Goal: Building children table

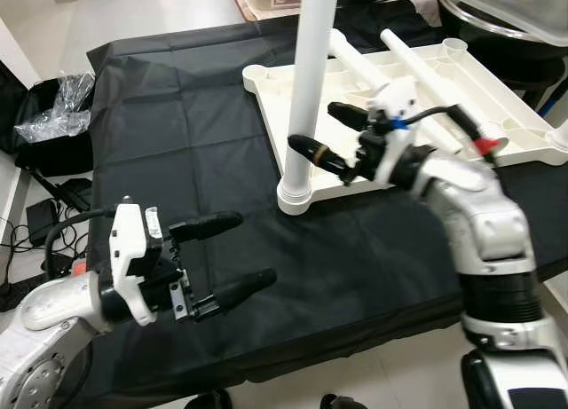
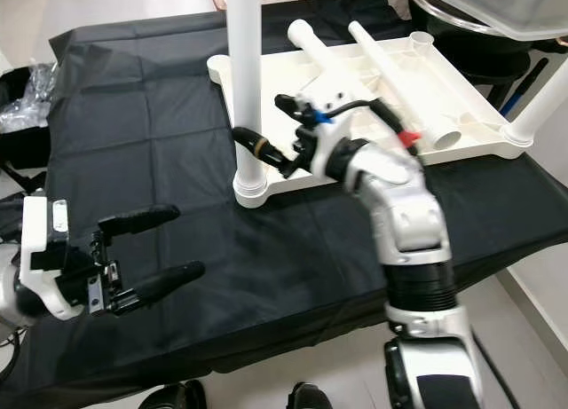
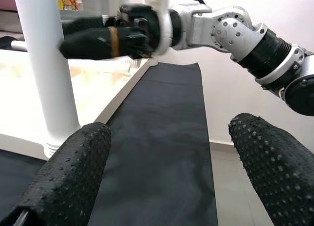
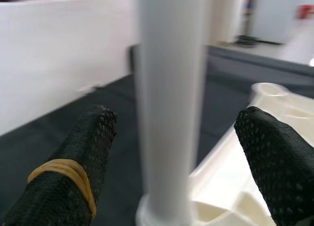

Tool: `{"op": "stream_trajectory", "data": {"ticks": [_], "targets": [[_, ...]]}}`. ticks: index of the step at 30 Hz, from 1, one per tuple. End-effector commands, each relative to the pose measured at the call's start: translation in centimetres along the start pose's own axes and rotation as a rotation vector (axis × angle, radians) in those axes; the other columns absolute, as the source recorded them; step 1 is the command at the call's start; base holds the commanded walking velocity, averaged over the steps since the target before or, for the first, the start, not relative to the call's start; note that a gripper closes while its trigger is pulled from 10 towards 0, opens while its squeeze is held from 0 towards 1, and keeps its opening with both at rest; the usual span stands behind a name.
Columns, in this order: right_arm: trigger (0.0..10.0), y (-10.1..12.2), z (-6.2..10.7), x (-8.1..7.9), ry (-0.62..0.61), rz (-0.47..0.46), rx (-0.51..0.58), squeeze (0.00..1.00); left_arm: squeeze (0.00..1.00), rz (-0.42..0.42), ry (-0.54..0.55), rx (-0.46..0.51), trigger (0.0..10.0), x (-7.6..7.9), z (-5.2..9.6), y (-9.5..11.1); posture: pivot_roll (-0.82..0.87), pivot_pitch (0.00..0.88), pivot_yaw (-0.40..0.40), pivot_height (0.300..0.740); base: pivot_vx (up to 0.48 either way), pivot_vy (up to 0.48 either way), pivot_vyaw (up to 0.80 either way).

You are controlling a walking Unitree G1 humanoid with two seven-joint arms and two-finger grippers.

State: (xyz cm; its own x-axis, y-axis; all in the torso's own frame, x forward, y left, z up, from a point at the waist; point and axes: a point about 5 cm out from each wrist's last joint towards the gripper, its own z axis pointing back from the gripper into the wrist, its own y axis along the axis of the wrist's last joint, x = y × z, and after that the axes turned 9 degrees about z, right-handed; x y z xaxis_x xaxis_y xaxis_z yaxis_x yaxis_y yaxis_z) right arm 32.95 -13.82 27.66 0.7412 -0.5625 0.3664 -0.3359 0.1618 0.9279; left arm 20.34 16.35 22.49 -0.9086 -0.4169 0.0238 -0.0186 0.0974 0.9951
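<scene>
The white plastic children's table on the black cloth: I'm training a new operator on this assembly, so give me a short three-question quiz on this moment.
1. True or false: the upright white plastic leg stands in a corner socket of the upside-down white plastic tabletop.
2. The right gripper is: A) shut on the leg, B) open beside the leg, C) resting flat on the black cloth.
3. Fill in: the left gripper is open over the ____ cloth, holding nothing.

Key: 1 true; 2 B, its fingers sit to either side of the leg without closing; 3 black.
</scene>
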Motion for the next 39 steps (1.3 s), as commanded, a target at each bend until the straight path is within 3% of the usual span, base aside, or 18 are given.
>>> {"op": "stream_trajectory", "data": {"ticks": [1,5,9,11,13,19,20,22,33,34,35,37,38,39], "targets": [[10.0,0.2,-0.2,0.0,0.07,-0.02,0.019,0.0,0.0,-0.006,-0.014,-0.004,10.0,0.5,0.1,0.4,0.02,0.26,-0.024,0.74,0.0,0.0,0.0],[10.0,0.2,-0.1,0.3,0.107,-0.037,0.028,0.0,0.0,-0.006,-0.014,-0.004,10.0,0.7,0.2,0.4,0.02,0.262,-0.025,0.74,0.0,0.0,0.0],[10.0,0.0,-1.7,3.1,0.104,-0.024,0.013,0.0,0.0,-0.015,-0.016,-0.004,10.0,1.0,0.3,1.1,0.04,0.285,-0.022,0.74,0.0,0.0,0.0],[10.0,0.0,-1.7,3.1,0.104,-0.024,0.013,0.0,0.0,-0.015,-0.016,-0.004,10.0,1.0,0.3,1.1,0.04,0.285,-0.022,0.74,0.0,0.0,0.0],[10.0,-0.1,-3.1,3.3,0.132,0.001,-0.001,0.0,0.0,-0.018,-0.021,-0.004,10.0,1.3,0.2,1.3,0.05,0.294,-0.023,0.74,0.0,0.0,0.0],[10.0,-0.3,-3.6,3.0,0.152,0.01,-0.01,0.0,0.0,-0.021,-0.022,-0.005,10.0,1.4,0.3,1.5,0.05,0.301,-0.021,0.74,0.0,0.0,0.0],[0.0,-0.6,-3.7,2.7,0.186,0.01,-0.014,0.0,0.0,-0.023,-0.021,-0.006,10.0,1.4,0.3,1.6,0.05,0.301,-0.024,0.74,0.0,0.0,0.0],[0.0,-0.7,-3.6,2.6,0.219,0.009,-0.014,0.0,0.0,-0.025,-0.019,-0.007,10.0,1.4,0.3,1.8,0.05,0.305,-0.023,0.74,0.0,0.0,0.0],[0.0,-0.9,-3.3,3.7,0.152,0.064,-0.037,0.0,0.0,-0.021,-0.017,-0.009,10.0,1.4,0.2,1.8,0.04,0.298,-0.025,0.74,0.0,0.0,0.0],[0.0,-1.3,-3.7,3.3,0.046,0.074,-0.056,0.0,0.0,-0.021,-0.017,-0.007,10.0,1.2,0.1,1.8,0.02,0.281,-0.025,0.74,0.0,0.0,0.0],[0.0,-1.3,-3.7,3.3,0.046,0.074,-0.056,0.0,0.0,-0.021,-0.017,-0.007,10.0,1.2,0.1,1.8,0.02,0.281,-0.025,0.74,0.0,0.0,0.0],[0.0,-3.4,-4.8,-1.9,-0.279,0.04,-0.149,0.0,0.0,-0.021,-0.02,0.004,10.0,1.0,-0.2,1.6,0.0,0.264,-0.023,0.74,0.0,0.0,0.0],[0.0,-3.4,-4.8,-1.9,-0.279,0.04,-0.149,0.0,0.0,-0.021,-0.02,0.004,10.0,1.0,-0.2,1.6,0.0,0.264,-0.023,0.74,0.0,0.0,0.0],[0.0,-3.9,-4.6,-4.3,-0.405,-0.011,-0.168,0.0,0.0,-0.02,-0.024,0.007,10.0,0.9,-0.3,1.5,-0.01,0.263,-0.023,0.74,0.0,0.0,0.0]]}}
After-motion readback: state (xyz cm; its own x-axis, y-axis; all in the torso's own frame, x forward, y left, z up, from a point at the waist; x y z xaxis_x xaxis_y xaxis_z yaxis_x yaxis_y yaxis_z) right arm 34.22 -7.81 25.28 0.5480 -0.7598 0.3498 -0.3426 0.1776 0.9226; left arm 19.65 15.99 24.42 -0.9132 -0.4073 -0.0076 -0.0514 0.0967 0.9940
